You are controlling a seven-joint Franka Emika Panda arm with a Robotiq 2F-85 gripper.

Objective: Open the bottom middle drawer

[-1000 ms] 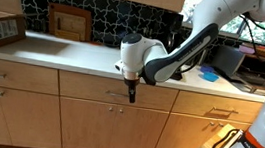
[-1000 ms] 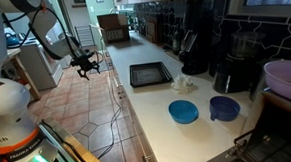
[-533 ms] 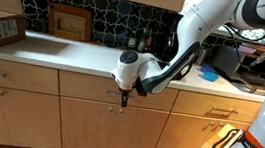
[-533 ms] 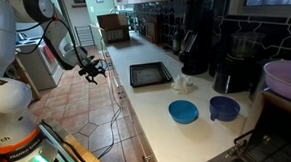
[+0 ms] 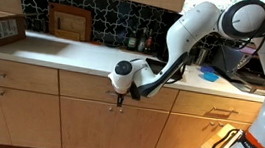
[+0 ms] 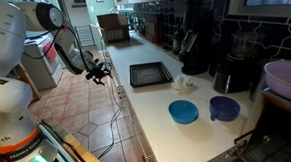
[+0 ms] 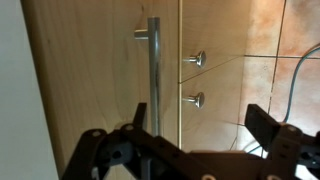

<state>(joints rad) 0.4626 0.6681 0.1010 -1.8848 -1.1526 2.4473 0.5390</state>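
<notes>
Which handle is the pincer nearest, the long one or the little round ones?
The long silver bar handle. Its end reaches right to the open pincer, while the two small round knobs sit farther off, beside it.

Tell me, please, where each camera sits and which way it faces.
Exterior view: before the cabinets, facing their fronts; arm and hand show.
Exterior view: at the counter's end, looking along the countertop; arm and hand show.
Wrist view: close on the top middle drawer, its bar handle; open fingers show.
Shared: both exterior views show the hand.
</notes>
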